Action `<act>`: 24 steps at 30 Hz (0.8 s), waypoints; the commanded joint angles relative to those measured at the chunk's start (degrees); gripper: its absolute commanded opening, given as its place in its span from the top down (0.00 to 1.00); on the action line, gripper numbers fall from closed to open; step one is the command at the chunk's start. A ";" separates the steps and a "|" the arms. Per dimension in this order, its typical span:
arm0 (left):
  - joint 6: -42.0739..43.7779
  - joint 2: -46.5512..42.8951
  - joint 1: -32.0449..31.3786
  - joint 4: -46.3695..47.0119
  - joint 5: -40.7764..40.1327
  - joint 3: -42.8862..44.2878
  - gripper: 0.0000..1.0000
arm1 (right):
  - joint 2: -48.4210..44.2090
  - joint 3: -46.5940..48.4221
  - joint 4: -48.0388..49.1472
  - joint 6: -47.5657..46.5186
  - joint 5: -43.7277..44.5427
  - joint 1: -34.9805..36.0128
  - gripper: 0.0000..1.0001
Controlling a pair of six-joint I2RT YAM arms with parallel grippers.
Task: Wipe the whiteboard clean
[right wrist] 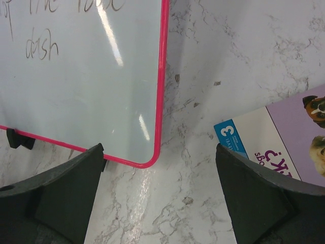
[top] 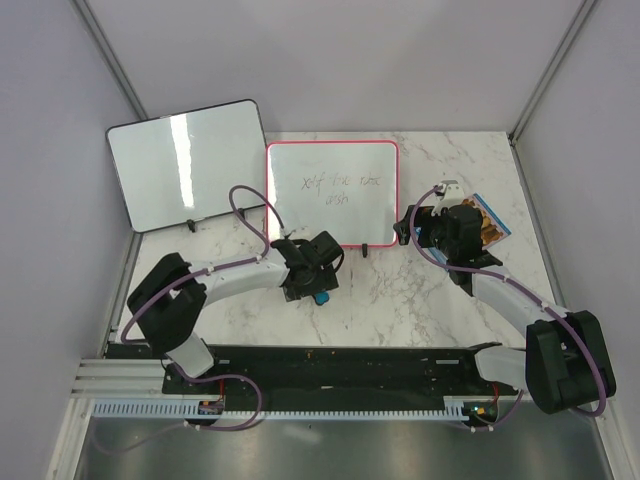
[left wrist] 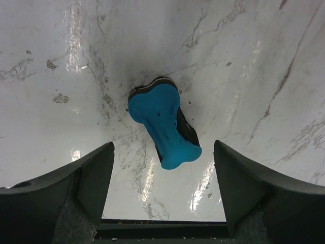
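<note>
Hovering over blue eraser (left wrist: 163,124), left jaws apart | right jaws apart by whiteboard (right wrist: 76,76) | top view mostly hides eraser

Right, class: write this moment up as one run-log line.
left gripper: open, over blue eraser | right gripper: open, by whiteboard corner | writing: not yet erased

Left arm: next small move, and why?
Probably lower the left gripper straight down and close on the blue eraser. The eraser lies loose on the marble table, framed by the open fingers with nothing touching it. Grey handwriting is on the pink-framed whiteboard, so wiping needs the eraser in hand first.
</note>
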 commanded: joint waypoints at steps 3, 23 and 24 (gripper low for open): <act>-2.97 2.52 -0.44 0.14 -2.58 2.16 0.18 | -0.15 -0.30 1.13 0.72 -0.49 0.13 0.02; 0.11 8.41 -0.79 2.69 -3.46 4.01 0.56 | -0.15 -0.65 1.65 1.25 -0.40 0.13 0.02; 0.11 8.50 -0.79 2.69 -3.46 3.92 0.56 | -0.15 -0.65 1.74 1.25 -0.49 0.13 0.02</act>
